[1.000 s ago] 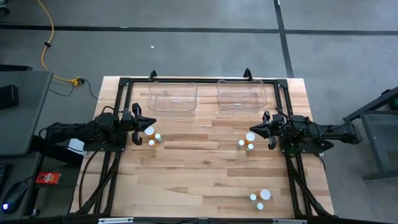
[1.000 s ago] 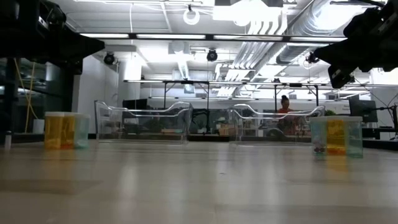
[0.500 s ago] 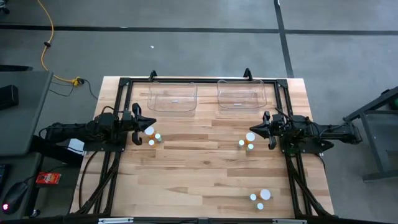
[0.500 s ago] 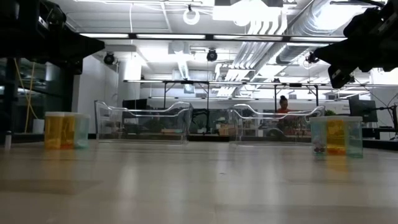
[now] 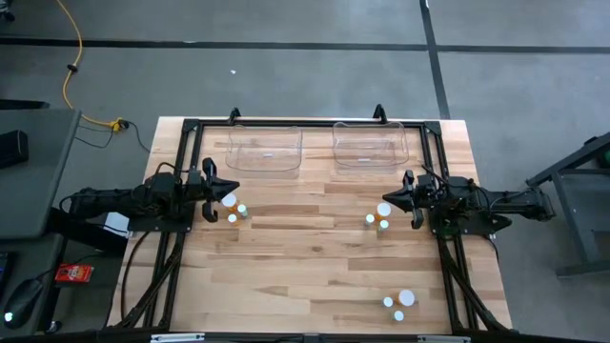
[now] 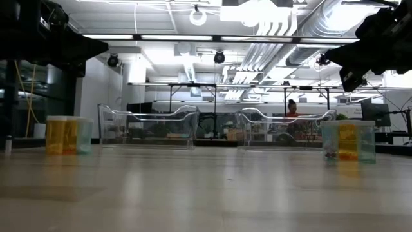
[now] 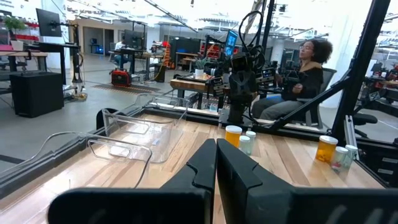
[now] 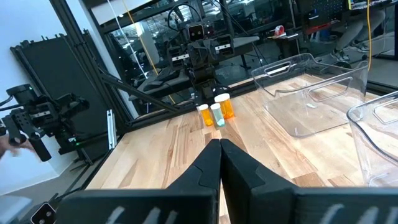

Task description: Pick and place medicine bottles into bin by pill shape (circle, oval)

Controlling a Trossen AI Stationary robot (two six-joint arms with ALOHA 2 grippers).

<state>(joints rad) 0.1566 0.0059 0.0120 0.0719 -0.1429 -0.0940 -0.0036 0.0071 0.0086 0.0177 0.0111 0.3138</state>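
The small cylindrical medicine bottles with round white caps, some orange-bodied and some pale teal, stood upright on the light wooden table (image 5: 305, 257) in three clusters: one (image 5: 233, 208) near the left edge, one (image 5: 379, 215) toward the right, and one (image 5: 400, 303) at the near right corner. None sat in the two clear plastic bins (image 5: 265, 150) at the far edge. The left gripper (image 5: 208, 191) hung beside the left cluster and the right gripper (image 5: 410, 198) beside the right one, both clenched on nothing.

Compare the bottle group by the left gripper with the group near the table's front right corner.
The left group sits right by the shut left gripper, near the bins; the front-right group sits far from both grippers. Both hold three white-capped bottles, one larger.
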